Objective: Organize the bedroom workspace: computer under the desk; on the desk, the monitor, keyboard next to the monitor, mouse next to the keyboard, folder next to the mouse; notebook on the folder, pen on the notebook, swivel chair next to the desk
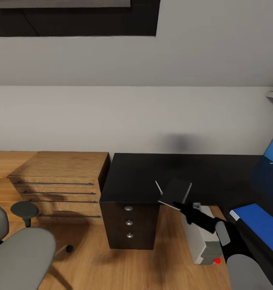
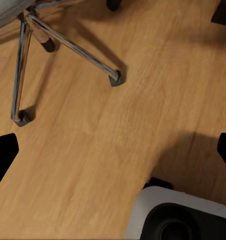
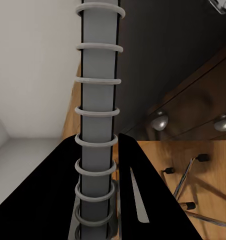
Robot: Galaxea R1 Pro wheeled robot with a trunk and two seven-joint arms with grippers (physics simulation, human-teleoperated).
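A glossy black desk point(image 1: 152, 173) stands against a white wall beside an oak chest point(image 1: 60, 181) on wood floor. The right gripper point(image 1: 180, 206) pinches a spiral notebook point(image 1: 176, 191) above the desk edge. Left gripper's state: open, empty. Folder point(image 1: 261, 225) lies right; chair point(image 1: 19, 253) left

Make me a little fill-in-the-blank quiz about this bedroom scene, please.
1. The notebook is held by the robot's ___ claw.
2. The drawer unit of the black desk has ___ round silver knobs.
3. In the head view, the oak chest stands on the desk's ___ side.
Missing words: right; three; left.
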